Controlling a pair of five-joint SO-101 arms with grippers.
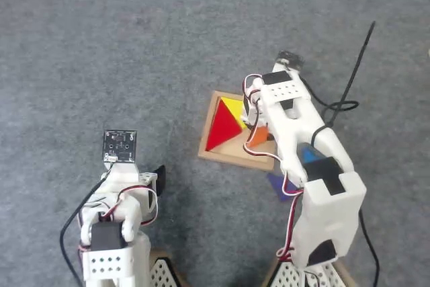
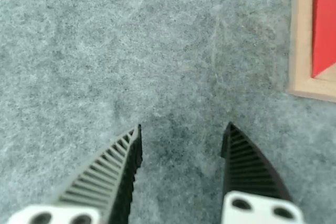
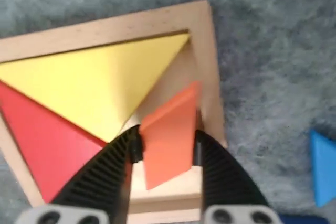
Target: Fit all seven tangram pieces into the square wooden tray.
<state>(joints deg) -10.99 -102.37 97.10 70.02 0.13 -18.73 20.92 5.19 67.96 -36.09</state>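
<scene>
Table [image 1: 101, 52]: topped all over with grey, short-pile felt-like carpet, same mottled fibre in the left wrist view [image 2: 105, 51] and the right wrist view [image 3: 273, 35].

Square wooden tray [image 1: 232, 158] lies flat on the carpet right of centre, turned at a slight angle; pale rim seen up close [image 2: 302, 35] [image 3: 210, 51].

Light blue piece [image 1: 310, 154] on the carpet just off the tray's right side, partly hidden under the arm [image 3: 321, 166]. Darker blue piece [image 1: 274, 181] beside the tray's near right corner.

Black cable [image 1: 342, 105] loops over the carpet, right of the tray.

Left arm base [image 1: 163, 273] and right arm base [image 1: 282, 275] stand at the near edge.
</scene>
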